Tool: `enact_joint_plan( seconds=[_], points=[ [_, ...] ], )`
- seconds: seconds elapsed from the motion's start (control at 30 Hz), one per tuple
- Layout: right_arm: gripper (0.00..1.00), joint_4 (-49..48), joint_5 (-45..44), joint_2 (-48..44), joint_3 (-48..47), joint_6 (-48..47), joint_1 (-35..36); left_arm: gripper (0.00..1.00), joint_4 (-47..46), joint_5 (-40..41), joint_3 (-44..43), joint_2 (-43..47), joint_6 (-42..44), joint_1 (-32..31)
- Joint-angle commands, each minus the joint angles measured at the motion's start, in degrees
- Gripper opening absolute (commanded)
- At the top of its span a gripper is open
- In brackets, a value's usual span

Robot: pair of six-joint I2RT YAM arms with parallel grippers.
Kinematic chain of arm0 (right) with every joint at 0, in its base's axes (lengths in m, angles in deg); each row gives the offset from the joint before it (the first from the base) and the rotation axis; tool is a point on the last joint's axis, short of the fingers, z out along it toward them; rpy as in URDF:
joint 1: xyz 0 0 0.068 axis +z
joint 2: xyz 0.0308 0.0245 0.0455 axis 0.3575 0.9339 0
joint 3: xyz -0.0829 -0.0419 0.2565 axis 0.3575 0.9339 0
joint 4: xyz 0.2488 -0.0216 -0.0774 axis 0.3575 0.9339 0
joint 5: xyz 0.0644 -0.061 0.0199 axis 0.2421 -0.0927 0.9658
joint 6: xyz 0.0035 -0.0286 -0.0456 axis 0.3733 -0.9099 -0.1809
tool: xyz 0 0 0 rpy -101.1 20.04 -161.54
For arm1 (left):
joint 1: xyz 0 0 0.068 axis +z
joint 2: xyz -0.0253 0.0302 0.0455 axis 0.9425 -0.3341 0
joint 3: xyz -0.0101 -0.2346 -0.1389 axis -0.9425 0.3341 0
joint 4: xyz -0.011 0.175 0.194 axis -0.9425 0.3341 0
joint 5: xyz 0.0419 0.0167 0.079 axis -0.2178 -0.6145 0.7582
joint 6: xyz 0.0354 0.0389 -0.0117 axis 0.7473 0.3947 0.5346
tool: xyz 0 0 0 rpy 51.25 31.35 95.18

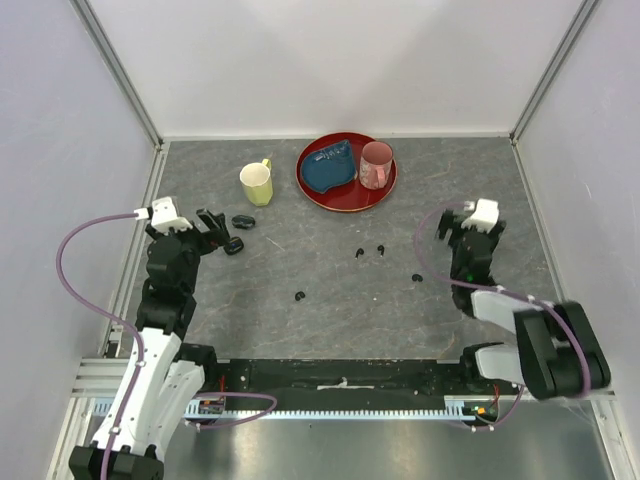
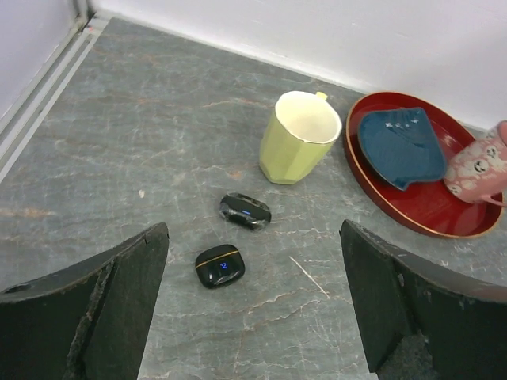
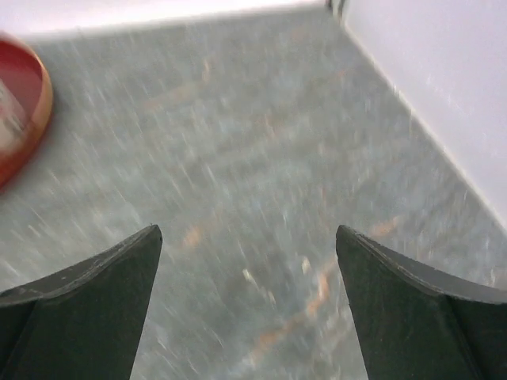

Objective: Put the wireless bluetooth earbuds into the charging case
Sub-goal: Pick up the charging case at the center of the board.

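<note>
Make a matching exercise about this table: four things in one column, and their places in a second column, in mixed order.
1 yellow mug
2 pink mug
3 black cases
4 earbuds

A on the red tray, beside the blue dish
B scattered over the middle of the table
C just before the left gripper
D upright, directly left of the tray

Pairs: 1-D, 2-A, 3-C, 4-B

Soft, even light from above on the grey table (image 1: 330,300), with short, faint shadows. The left wrist view is sharp, with a glossy sheen on the nearer charging case (image 2: 220,265). The right wrist view is smeared with diagonal streaks, and the red tray (image 3: 24,119) is a blur.
</note>
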Motion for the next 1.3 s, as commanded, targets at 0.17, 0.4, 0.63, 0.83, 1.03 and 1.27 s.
enact_joint_plan(
  seconds=[0.17,0.4,0.63,0.83,1.03,1.27],
  points=[
    [0.98,42.43,19.74,-17.2,-25.46,6.24,0.32,0.95,14.1,12.89,-7.77,-3.69,-16.07,-0.13],
    [0.98,42.44,38.75,-16.58,-22.91,6.46,0.32,1.0,12.28,3.84,-4.7,-1.58,-17.32,-0.13],
    [0.98,49.56,39.83,-16.76,-28.34,3.64,0.32,1.0,17.72,5.77,-7.41,-6.4,-18.98,-0.13],
    [0.98,53.61,32.62,-17.29,-31.43,6.62,0.15,1.0,22.65,6.74,-10.23,-12.2,-19.25,-0.13],
    [0.98,55.54,32.52,-18.43,-32.23,8.3,0.32,1.0,21.95,3.85,-9.36,-14.76,-19.08,-0.13],
    [0.98,54.49,32.53,-17.29,-32.58,10.59,0.41,1.0,22.04,3.4,-9.09,-16.52,-18.81,-0.13]
  ],
)
